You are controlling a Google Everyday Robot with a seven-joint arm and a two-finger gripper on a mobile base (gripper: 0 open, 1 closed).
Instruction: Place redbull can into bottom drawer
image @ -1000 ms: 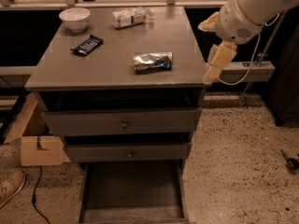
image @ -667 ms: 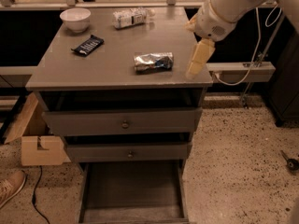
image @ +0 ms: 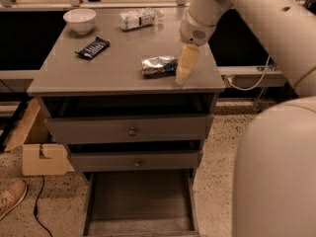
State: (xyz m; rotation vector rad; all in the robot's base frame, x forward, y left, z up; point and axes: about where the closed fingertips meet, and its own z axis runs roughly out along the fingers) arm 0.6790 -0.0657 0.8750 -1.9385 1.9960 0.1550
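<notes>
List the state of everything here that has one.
Can, lying on its side on the cabinet top.
Bottom drawer, pulled open, nothing seen inside.
Middle drawer, pushed in.
Top drawer, pushed in.
Bowl, upright.
Bottle, on its side.
Gripper, low beside the can's right end.

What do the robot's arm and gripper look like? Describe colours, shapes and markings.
The arm is a thick, smooth, off-white tube with rounded joints, a small dark hole on its upper shell and a dotted grille at the wrist. The gripper, just right of the can on the cabinet top, is pale yellow and tapers downward.
</notes>
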